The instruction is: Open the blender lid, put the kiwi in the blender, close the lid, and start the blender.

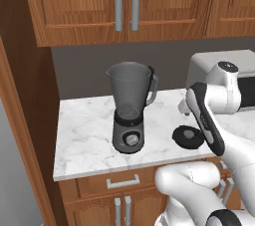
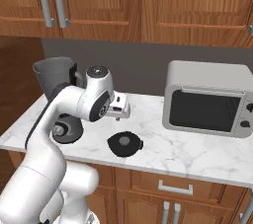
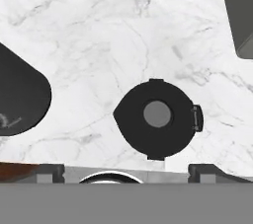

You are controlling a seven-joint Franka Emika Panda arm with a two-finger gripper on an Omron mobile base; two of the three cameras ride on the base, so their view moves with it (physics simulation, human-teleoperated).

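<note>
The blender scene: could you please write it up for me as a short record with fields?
blender: on the marble counter, jar open at the top
blender lid: off the jar, lying flat on the counter between blender and toaster oven
hand: open, above the counter near the lid, holding nothing
task stage: lid removed; jar looks empty

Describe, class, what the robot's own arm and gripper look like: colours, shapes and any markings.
The arm is glossy white, built of rounded, bulky segments with dark grey to black bands and caps at the joints. The gripper ends in two small dark, blocky finger tips on a pale hand. No cables or markings show.
</note>
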